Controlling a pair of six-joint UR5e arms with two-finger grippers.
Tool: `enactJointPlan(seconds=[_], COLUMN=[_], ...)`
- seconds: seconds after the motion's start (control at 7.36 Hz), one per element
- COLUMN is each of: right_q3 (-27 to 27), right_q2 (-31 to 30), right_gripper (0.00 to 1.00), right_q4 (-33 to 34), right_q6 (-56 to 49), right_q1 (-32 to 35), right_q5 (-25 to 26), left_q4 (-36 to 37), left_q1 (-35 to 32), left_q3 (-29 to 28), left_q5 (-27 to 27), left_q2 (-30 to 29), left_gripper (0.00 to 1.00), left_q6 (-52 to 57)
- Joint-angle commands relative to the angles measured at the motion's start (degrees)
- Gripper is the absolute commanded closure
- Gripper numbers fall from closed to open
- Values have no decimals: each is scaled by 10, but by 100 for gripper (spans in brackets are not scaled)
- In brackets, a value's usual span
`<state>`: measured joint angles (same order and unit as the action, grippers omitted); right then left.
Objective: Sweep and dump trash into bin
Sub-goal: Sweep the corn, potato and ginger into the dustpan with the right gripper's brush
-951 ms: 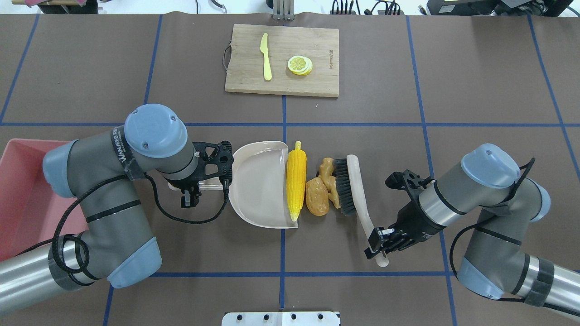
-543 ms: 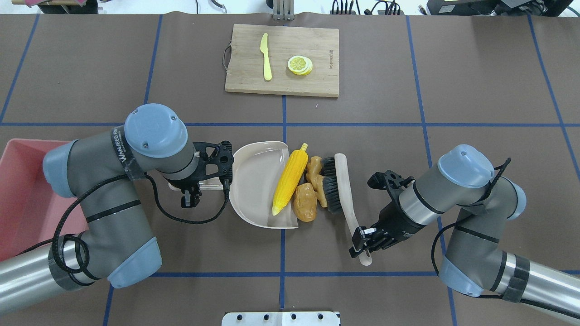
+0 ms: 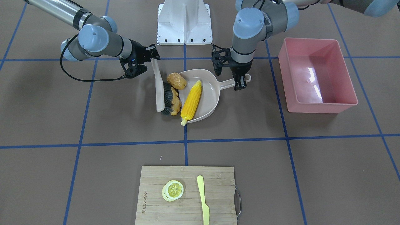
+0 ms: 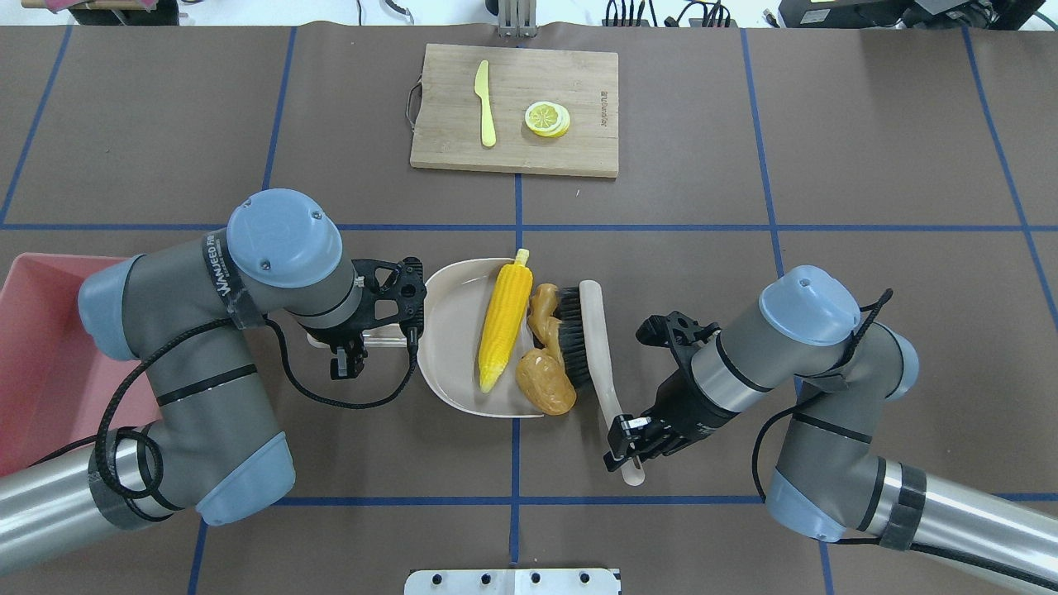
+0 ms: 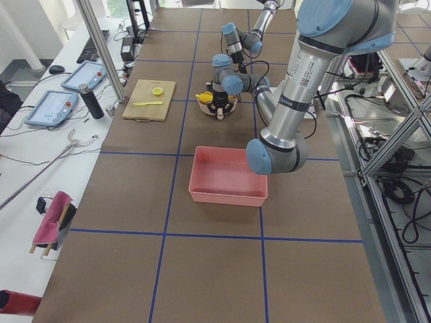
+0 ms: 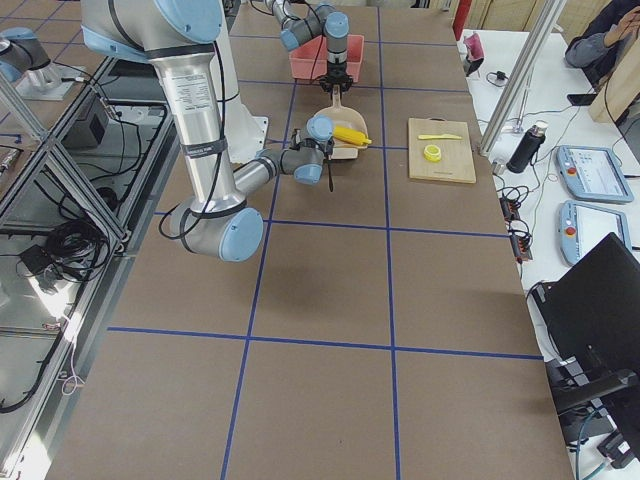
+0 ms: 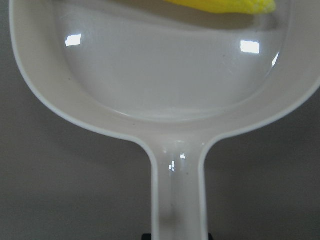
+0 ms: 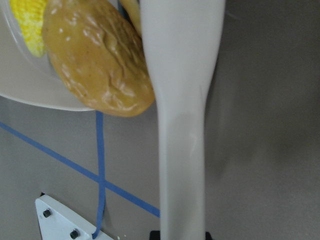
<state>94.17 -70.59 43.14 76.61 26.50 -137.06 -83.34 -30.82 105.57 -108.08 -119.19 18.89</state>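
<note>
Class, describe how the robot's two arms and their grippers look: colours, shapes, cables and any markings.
Both arms are built of grey tubular segments with rounded light-blue joint caps and bare silver tubes near the base. The left arm carries white lettering on a black band by its upper joint. Loose black cables loop along each arm, held by black bands. The left gripper and right gripper are black, with openwork frames and two slim fingers.

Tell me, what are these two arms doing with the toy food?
They're sweeping it up. The left claw grips the dustpan handle; the right claw holds a brush. The corn is in the pan, the potato at its lip, the ginger against the bristles. The pink bin is empty.
</note>
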Motion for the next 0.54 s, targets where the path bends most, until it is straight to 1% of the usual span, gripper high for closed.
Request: enactJointPlan(seconds=[0.0, 0.27, 0.41], right_q3=[-14, -14, -14], right_q2=[28, 63, 74], right_gripper=[100, 100, 100], right_q4=[1, 52, 61], right_q6=[14, 14, 14], right_q1=[-15, -20, -20], right_q5=[19, 26, 27], left_q4=[-1, -1, -2], left_q1=[0, 0, 0], left_q3=[0, 0, -2], left_q5=[0, 0, 0], left_q2=[1, 1, 1], left_gripper=[100, 100, 100], left_q6=[1, 2, 2])
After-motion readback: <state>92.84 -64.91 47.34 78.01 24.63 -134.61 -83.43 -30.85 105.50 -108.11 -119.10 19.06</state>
